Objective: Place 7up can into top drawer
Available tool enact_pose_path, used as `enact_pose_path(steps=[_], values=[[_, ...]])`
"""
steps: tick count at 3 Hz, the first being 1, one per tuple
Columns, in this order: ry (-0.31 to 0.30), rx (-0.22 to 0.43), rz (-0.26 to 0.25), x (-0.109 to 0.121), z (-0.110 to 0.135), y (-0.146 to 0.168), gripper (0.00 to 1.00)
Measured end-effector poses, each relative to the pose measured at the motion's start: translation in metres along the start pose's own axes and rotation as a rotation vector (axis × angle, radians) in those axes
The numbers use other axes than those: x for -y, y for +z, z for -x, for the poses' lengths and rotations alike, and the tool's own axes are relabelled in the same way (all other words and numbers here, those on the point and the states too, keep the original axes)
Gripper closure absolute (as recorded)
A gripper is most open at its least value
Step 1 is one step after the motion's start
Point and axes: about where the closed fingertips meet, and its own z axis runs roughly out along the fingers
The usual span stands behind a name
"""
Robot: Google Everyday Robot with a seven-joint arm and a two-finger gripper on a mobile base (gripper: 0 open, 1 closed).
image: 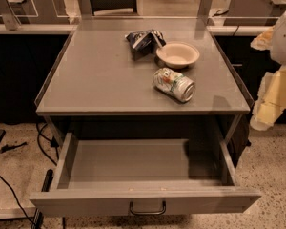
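The 7up can [174,84] lies on its side on the grey tabletop [100,75], right of centre, with its shiny metal end facing front right. The top drawer [143,202] below is pulled fully open; its inside is bare and its dark bar handle [147,209] is at the middle of the front panel. My gripper [264,111] hangs at the right edge of the view, beside the table's right front corner and above tabletop height, well apart from the can and holding nothing that I can see.
A round beige bowl [177,54] stands just behind the can. A dark wrinkled snack bag [143,39] lies behind and left of the bowl. Low rails run along the table's sides. Cables [19,194] lie on the floor at the left.
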Motion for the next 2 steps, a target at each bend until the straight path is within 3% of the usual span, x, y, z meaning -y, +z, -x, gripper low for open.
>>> enact_pose_path(steps=[2], values=[[0.148,0.125,-0.038,0.035,0.018,0.023,0.00]])
